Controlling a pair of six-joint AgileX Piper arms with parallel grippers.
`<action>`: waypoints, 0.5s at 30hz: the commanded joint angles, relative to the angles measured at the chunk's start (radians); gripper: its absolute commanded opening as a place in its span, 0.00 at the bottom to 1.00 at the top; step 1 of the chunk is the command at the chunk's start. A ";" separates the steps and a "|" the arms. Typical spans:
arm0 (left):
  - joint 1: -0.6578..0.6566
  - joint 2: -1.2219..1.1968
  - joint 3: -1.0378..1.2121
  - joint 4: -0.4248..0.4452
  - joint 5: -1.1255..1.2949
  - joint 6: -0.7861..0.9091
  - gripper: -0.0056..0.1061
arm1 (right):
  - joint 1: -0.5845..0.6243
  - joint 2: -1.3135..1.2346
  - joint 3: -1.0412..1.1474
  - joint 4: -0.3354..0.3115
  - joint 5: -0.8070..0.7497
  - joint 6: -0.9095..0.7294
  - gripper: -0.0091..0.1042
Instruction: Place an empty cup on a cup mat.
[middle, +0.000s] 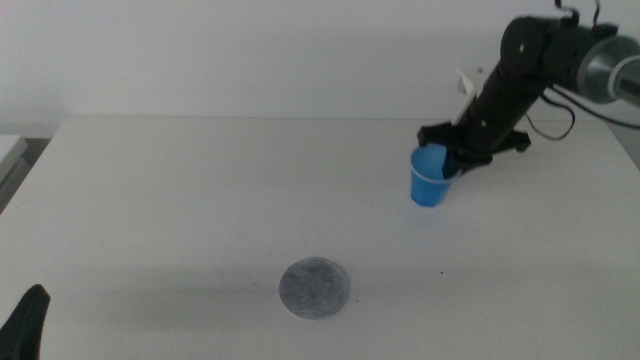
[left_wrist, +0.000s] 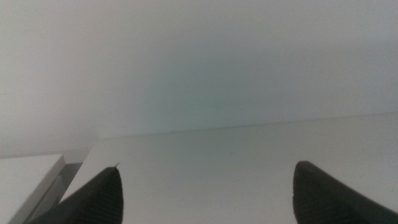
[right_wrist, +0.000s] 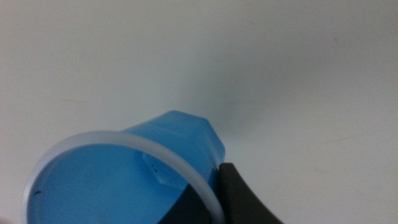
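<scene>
The blue cup stands upright at the back right of the table, its pale rim up and its inside empty. My right gripper holds its rim from the right. In the right wrist view one dark jaw is outside the cup wall and the other inside, so the gripper is shut on the wall. I cannot tell whether the cup's base touches the table. The speckled grey cup mat lies flat at the front centre, well apart from the cup. My left gripper waits open at the front left corner.
The white table runs to a white wall behind. The table's left edge with a pale ledge beside it shows in the left wrist view. The right arm's dark links and cable rise over the back right.
</scene>
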 joint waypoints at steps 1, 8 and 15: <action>-0.002 -0.004 0.000 -0.003 -0.005 -0.003 0.89 | 0.029 -0.067 -0.010 0.005 0.007 -0.012 0.06; -0.002 -0.004 0.000 -0.003 -0.005 -0.003 0.89 | 0.121 -0.163 -0.010 0.005 0.040 0.000 0.06; -0.002 -0.004 0.000 -0.003 -0.005 -0.003 0.89 | 0.248 -0.172 -0.010 -0.004 0.111 0.000 0.06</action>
